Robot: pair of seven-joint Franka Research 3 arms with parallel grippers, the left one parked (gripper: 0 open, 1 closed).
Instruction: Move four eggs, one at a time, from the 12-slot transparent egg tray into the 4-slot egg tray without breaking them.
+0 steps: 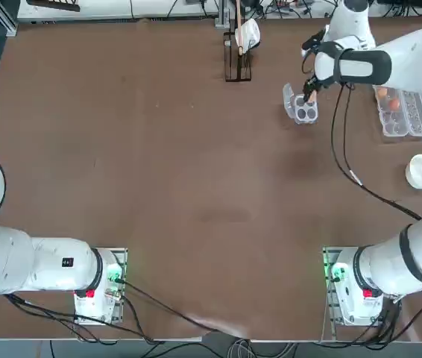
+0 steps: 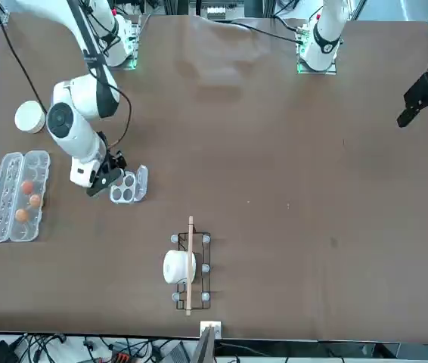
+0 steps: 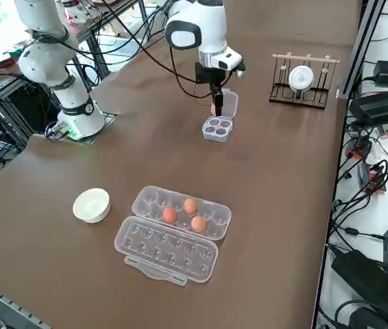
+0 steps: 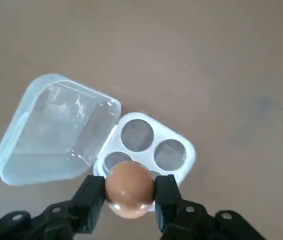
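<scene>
Right wrist view shows the chief risk plainly: the right gripper (image 4: 129,192) is clamped on one egg (image 4: 129,189) and hangs above the 4-slot egg tray (image 4: 145,150), over the cup nearest the camera rather than squarely centred on it. If the fingers let go from this height, or with the egg over the ridge between cups, I judge it could strike the plastic, crack, or roll out across the table (image 1: 159,186). Squeezing harder on the way down could also crush the shell, and a finger pressing on the light tray could shove it aside.

The 12-slot transparent egg tray (image 3: 180,218) lies open near the table's right edge, well apart from the small tray, which sits toward the far edge, right of the middle. Its lid (image 3: 166,251) is folded flat beside it.

Counted, largest first: one 12-slot tray, one metal rack (image 3: 301,83) holding a white cup by the far edge, one 4-slot tray with all four cups empty, one white bowl (image 3: 91,204) near the right edge, and four eggs — three resting in the long tray (image 3: 170,215), one in the grip.
</scene>
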